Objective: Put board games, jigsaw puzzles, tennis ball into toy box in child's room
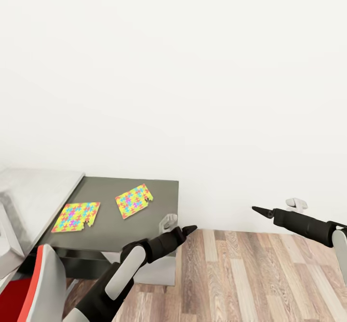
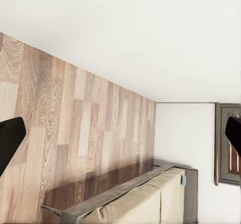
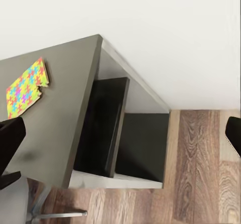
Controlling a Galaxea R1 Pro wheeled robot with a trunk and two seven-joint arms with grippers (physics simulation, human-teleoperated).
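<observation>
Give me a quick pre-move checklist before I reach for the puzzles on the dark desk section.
1. Both jigsaw puzzles lie flat on the dark table top, left puzzle and right puzzle: ok.
2. Puzzles apart, not overlapping: ok.
3. Left gripper empty, beside the desk corner: ok.
4. Right gripper empty, over the wood floor: ok.
5. Toy box location: cannot tell.
6. Red chair near the left arm's path: not ok.

dark desk section [image 1: 144, 225] mostly bare, two jigsaw puzzles [image 1: 76, 216] [image 1: 134, 200] flat on it, open air above, white wall [image 1: 193, 71] close behind, red-and-grey chair [image 1: 33, 283] crowding near-left, plank floor [image 1: 250, 274] open right
</observation>
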